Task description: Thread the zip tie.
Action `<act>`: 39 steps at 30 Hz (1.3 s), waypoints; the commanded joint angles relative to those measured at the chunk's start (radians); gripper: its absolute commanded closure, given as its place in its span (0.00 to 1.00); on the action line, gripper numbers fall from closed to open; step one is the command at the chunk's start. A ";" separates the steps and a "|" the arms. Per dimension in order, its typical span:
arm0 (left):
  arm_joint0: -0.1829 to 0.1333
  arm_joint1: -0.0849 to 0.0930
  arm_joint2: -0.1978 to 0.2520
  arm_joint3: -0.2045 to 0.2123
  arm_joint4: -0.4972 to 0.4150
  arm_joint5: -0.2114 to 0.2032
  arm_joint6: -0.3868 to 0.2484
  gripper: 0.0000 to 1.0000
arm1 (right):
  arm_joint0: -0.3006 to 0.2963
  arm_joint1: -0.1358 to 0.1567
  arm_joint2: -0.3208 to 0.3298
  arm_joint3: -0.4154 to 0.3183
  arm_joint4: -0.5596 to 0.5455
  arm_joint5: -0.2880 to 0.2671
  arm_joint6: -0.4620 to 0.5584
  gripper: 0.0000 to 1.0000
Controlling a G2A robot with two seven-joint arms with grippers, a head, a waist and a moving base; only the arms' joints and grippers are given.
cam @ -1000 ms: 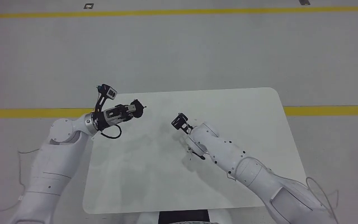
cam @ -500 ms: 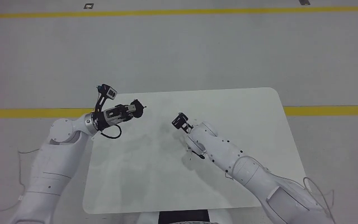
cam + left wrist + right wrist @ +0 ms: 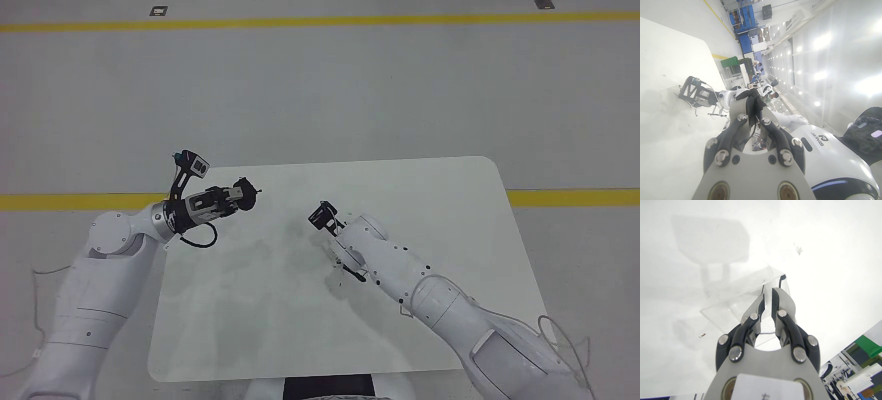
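Now | left gripper [image 3: 753, 111] clamps a black piece [image 3: 750, 95] | right gripper [image 3: 767, 291] jaws narrow, empty | zip tie [image 3: 780, 280]: we judge it light, springy, slick; pinch near its tip.

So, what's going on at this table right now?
The left gripper is shut on a bunched black piece, held above the table. The right gripper hangs over a clear box, fingers slightly apart, beside a thin black piece. The two grippers are apart; threading doesn't look done.
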 commanded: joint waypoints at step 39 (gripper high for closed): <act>0.000 0.000 0.000 0.000 0.000 0.000 0.000 1.00 | -0.038 -0.031 0.100 -0.013 -0.026 -0.059 0.092 0.78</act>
